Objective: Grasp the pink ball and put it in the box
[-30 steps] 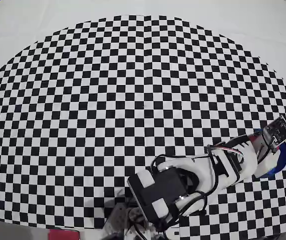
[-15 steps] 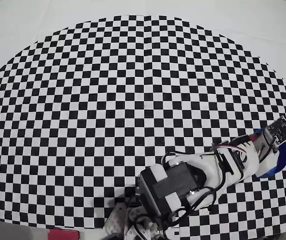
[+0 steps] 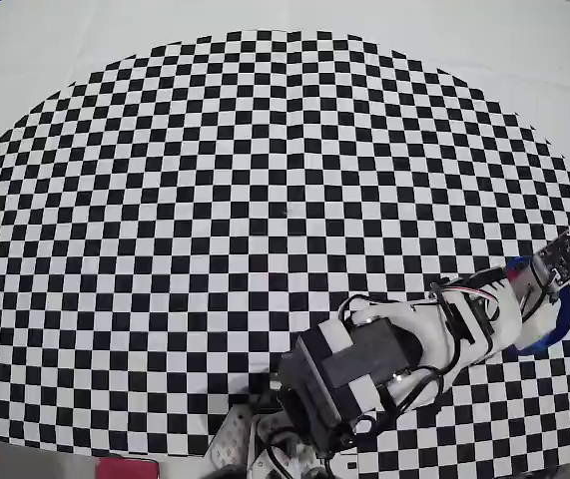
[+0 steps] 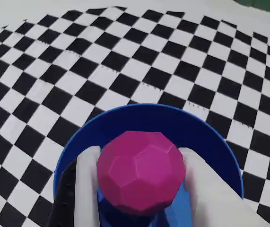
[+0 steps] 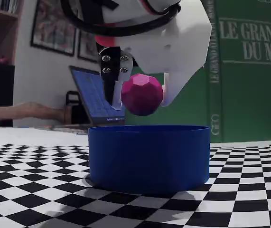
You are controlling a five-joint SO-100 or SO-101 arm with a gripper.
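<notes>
Since a second ago the arm has swung slightly rightward in the overhead view. The gripper (image 5: 141,100) clamps the faceted pink ball (image 5: 142,93), which has no long axis, at centre frame just above the blue box (image 5: 149,154).

The arm (image 3: 404,349) swings further toward the checkered mat's right edge in the overhead view, its dark motor block sliding right, and the wrist now covers a little more of the box (image 3: 556,321) than a second ago.
</notes>
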